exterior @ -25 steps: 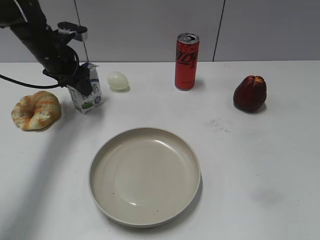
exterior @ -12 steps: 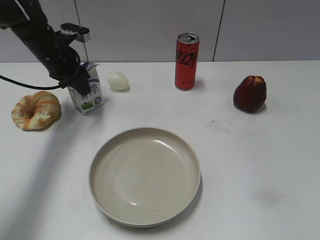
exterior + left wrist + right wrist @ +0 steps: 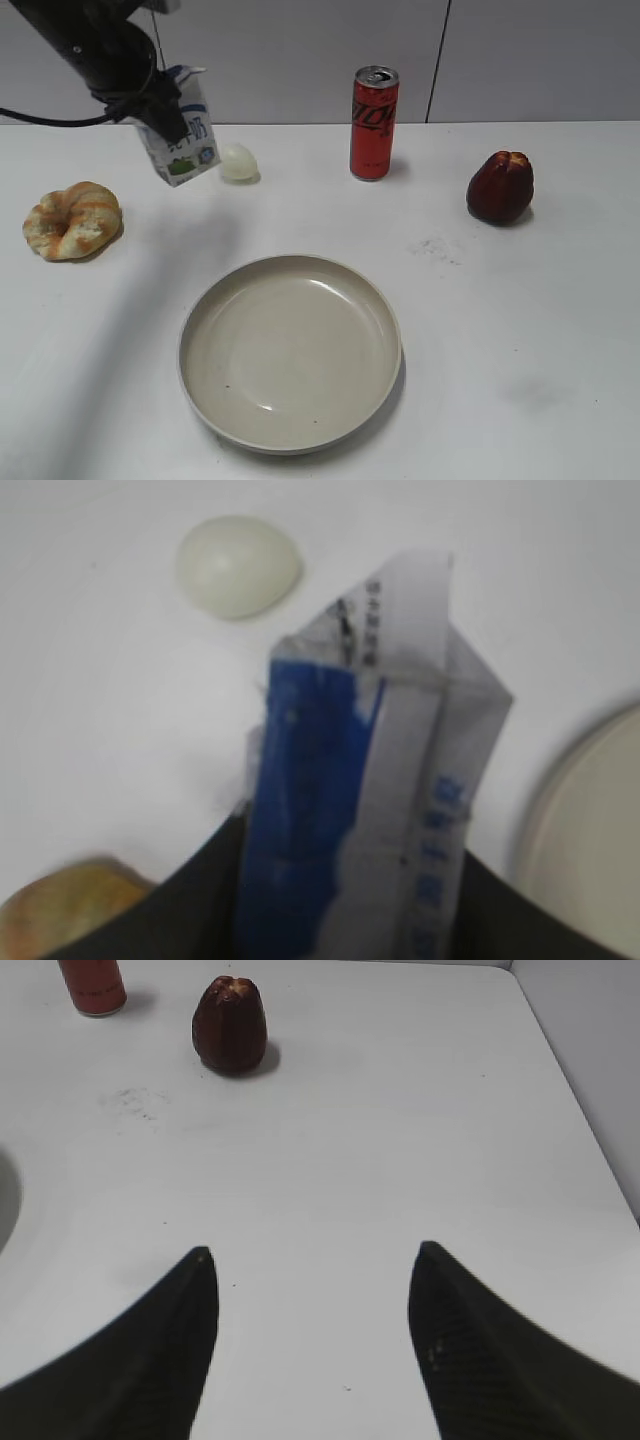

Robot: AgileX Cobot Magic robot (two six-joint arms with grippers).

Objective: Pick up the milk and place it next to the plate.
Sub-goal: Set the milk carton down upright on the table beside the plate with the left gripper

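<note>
My left gripper (image 3: pixel 160 112) is shut on the milk (image 3: pixel 182 130), a small white carton with a blue top and a green patch, and holds it tilted in the air above the table's back left. In the left wrist view the milk (image 3: pixel 370 780) fills the middle between the dark jaws (image 3: pixel 350 880). The plate (image 3: pixel 290 350), wide and beige, lies at the front middle, and its rim shows at the right edge of the left wrist view (image 3: pixel 590 830). My right gripper (image 3: pixel 310 1260) is open and empty over bare table, out of the exterior view.
A white egg (image 3: pixel 238 161) lies just right of the milk. A bagel-like bread (image 3: pixel 72 220) sits at the left. A red can (image 3: pixel 374 122) stands at the back middle. A dark red fruit (image 3: pixel 499 187) sits at the right.
My left gripper has lifted the milk off the table, up and slightly to the right. The right arm has not visibly moved.
</note>
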